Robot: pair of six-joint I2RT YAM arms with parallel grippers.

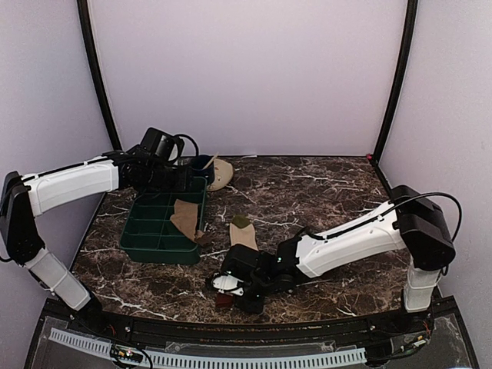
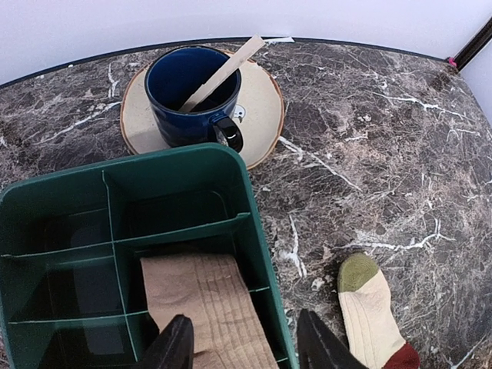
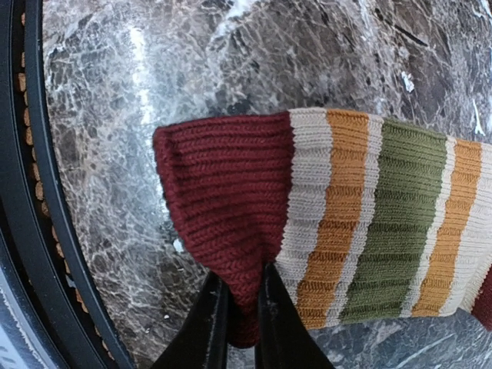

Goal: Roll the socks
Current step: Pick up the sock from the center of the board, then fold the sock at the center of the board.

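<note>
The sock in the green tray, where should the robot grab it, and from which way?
Probably the ribbed end nearest the left pincer, coming straight down from above. The sock is flat and floppy, lying over the green tray's thin dividers. The tray's walls block a sideways reach, and the open pincer hangs over that end.

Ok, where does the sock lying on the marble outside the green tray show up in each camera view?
Top external: sock at centre, right of the green tray.
Left wrist: bottom right corner, olive toe uppermost.
Right wrist: fills the middle, dark red end pinched in the right pincer.
Shared landmark: the marble tabletop.
</note>
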